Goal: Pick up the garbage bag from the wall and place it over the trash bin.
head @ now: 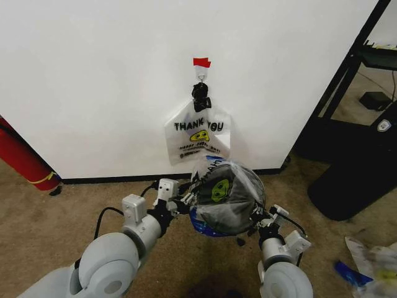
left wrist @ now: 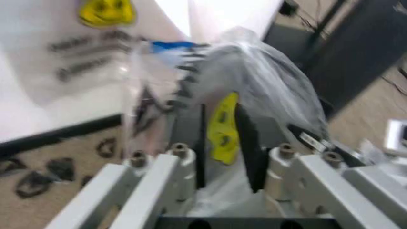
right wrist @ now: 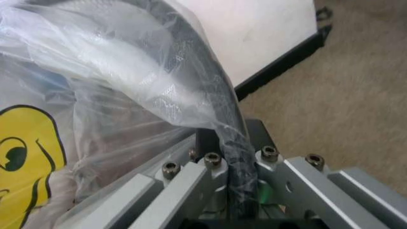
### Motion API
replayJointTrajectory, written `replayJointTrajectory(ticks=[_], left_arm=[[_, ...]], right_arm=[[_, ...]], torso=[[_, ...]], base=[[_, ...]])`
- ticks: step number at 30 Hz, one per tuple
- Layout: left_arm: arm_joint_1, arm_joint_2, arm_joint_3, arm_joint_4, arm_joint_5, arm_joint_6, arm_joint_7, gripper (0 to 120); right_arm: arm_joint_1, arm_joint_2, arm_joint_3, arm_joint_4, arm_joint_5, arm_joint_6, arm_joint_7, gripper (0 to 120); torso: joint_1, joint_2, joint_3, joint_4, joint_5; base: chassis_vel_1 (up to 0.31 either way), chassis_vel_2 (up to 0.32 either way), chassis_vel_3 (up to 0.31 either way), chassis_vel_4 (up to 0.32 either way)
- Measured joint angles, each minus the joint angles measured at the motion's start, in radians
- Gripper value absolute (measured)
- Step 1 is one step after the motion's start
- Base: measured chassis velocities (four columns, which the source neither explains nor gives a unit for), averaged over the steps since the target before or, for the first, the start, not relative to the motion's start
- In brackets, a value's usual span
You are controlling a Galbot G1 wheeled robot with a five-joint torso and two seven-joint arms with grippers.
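Stretching the garbage bag (head: 224,197) over the trash bin (head: 232,217), I keep my left tool higher than my right. My left tool (head: 184,200) is closing on the plastic at one side, my right tool (head: 260,218) pinches film and rim at the other. I think I must pull down slowly, so the thin film does not tear.

Lighting: even, bright, indoor. Wall (head: 93,74) evenly lit; soft shadow beside the hanging bag (head: 197,135). Left wrist view motion-blurred throughout. Glare streaks on the crinkled garbage bag (right wrist: 127,71).
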State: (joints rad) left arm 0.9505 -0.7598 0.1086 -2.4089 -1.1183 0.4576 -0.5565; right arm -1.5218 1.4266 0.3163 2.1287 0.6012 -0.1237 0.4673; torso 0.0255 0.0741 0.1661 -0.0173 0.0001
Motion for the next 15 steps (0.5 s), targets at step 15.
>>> replayJointTrajectory(ticks=[15], left_arm=[[-0.199, -0.045, 0.194, 0.084, -0.073, 0.061, -0.059, 0]], right_arm=[[-0.001, 0.007, 0.001, -0.016, -0.088, 0.034, -0.008, 0]], torso=[[0.000, 0.000, 0.000, 0.0003, 0.0000]], base=[[0.000, 0.000, 0.000, 0.000]])
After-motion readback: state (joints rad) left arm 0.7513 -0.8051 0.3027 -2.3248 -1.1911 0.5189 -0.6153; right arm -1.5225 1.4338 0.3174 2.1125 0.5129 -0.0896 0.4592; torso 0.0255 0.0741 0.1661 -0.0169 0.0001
